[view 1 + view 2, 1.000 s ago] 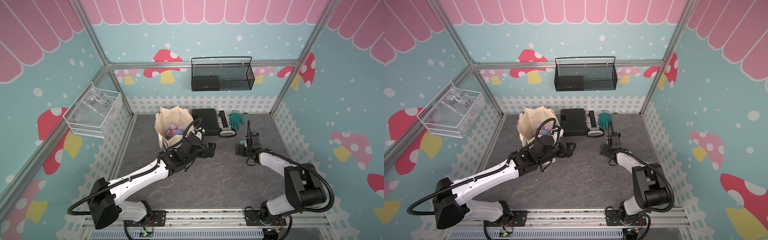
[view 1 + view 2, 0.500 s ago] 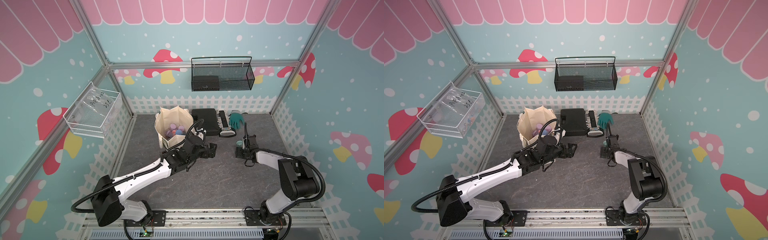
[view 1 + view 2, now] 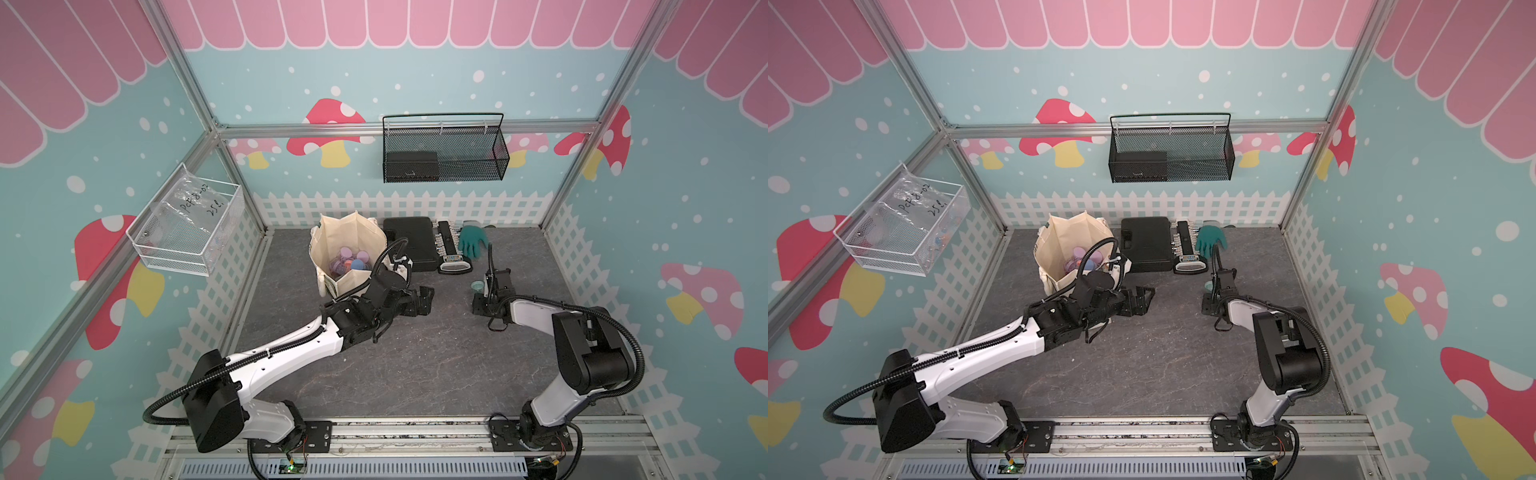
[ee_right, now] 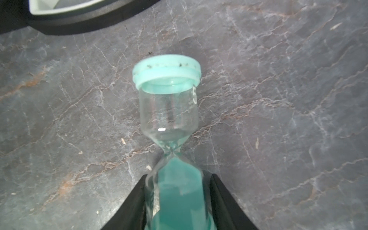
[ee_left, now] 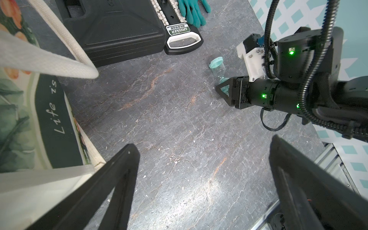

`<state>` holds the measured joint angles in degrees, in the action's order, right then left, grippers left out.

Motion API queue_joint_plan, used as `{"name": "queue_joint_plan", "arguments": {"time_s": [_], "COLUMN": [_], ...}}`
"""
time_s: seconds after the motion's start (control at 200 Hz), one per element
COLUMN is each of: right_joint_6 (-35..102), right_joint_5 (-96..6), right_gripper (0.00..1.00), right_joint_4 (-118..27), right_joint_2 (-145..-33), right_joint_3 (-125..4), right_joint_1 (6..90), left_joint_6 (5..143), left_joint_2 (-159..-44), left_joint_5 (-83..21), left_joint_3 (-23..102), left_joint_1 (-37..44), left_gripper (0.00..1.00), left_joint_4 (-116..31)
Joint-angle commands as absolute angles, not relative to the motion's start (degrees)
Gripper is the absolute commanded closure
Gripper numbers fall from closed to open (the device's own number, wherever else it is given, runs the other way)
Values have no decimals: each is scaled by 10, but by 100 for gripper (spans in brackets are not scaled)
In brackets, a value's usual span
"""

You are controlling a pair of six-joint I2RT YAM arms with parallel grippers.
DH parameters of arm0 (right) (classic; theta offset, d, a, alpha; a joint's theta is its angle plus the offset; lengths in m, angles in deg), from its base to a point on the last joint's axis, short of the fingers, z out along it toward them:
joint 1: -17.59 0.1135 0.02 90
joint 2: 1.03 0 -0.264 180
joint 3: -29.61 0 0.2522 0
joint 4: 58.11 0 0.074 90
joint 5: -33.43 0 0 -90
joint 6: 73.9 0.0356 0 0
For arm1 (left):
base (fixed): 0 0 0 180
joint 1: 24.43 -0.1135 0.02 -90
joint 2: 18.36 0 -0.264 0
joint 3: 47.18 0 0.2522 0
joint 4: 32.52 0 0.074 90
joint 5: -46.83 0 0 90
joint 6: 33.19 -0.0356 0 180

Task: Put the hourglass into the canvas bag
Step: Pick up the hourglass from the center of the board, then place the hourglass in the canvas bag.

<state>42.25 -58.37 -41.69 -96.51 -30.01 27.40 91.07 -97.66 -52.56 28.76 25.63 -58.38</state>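
While your right gripper (image 4: 178,179) clamps the hourglass (image 4: 169,111) at its sandy bulb, go gently: brittle, slick glass. Your left gripper (image 5: 204,142) gapes empty.

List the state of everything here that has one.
canvas bag, standing open, purple and blue pieces inside
hourglass, gripped at its sand-filled bulb, other bulb empty, outside the canvas bag
right gripper, shut on the hourglass
left gripper, open, empty, beside the canvas bag
black hard case, closed, lying flat
teal glove, lying flat, unworn
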Motion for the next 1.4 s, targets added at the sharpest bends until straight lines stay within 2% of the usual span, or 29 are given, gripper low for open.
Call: {"name": "queue_joint_plan", "arguments": {"time_s": [0.0, 0.295, 0.745, 1.116, 1.396], "right_joint_6": [422, 420, 422, 404, 380], "right_joint_5": [-568, -498, -397, -419, -429], "right_gripper": [59, 70, 73, 73, 73], "right_joint_4": [-420, -460, -459, -430, -435], "right_joint_2": [-961, -908, -807, -779, -827], "right_joint_3": [-302, -280, -303, -412, -526], "right_joint_1": [273, 273, 290, 400, 484], "left_joint_6": [907, 898, 874, 853, 849], "left_joint_2": [-981, -976, -941, -884, -841], "left_joint_5": [-535, -546, -589, -639, -654], "left_joint_3": [303, 315, 348, 366, 362], "left_joint_1": [259, 259, 253, 227, 193], "left_gripper": [1, 1, 1, 1, 1], "left_joint_4": [-576, -591, -655, -730, -769]}}
